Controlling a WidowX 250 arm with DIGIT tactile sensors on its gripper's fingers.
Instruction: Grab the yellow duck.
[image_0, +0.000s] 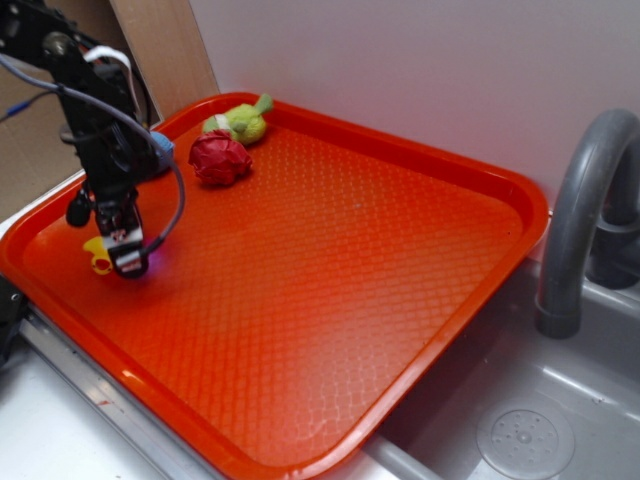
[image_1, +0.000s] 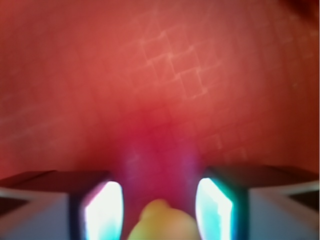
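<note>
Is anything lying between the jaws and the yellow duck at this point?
No. In the wrist view the yellow duck sits in the gap of the open gripper, only bare tray beyond. The exterior view partly hides the duck.

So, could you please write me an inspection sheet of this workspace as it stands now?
Surface: orange tray with a diamond texture, resting beside a grey sink.
Job's things: yellow duck on the tray near its left edge; in the wrist view it sits between the fingers, which have a gap on each side.
Clutter: red ball and green plush at the tray's far corner; blue ball partly hidden behind the arm.
Hand: hand low at the duck, open, not closed on it.
Cables: grey cable loops beside the arm, above the tray.
Surroundings: grey faucet, white wall, cardboard at back left.
</note>
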